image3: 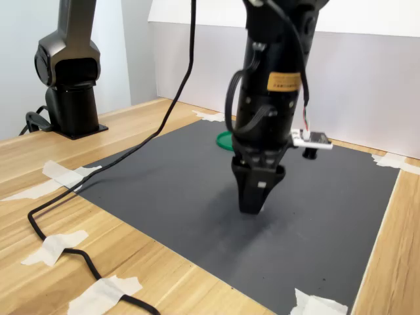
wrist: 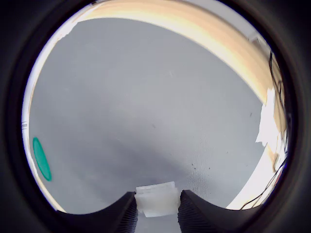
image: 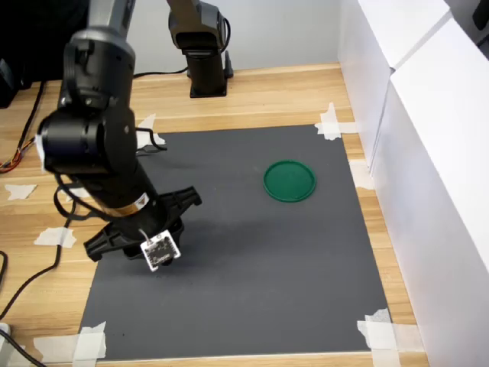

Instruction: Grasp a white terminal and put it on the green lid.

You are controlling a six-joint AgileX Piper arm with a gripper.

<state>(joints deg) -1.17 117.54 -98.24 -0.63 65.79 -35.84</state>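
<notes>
Clearly pinched on the white terminal (wrist: 156, 199), gripper (wrist: 156, 213) pointing straight down over the dark mat (image: 252, 252), pads squeezing both sides to keep so small a block from slipping. Well apart from the green lid (image: 289, 180), which is nearer mat's far edge.

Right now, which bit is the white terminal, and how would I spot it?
Find the dark mat taped to the wooden table. The black arm stands over it, and its claw is shut on the white terminal, seen in the wrist view. It is a tiny blocky piece, unlike the flat round green lid lying apart on the mat.
</notes>
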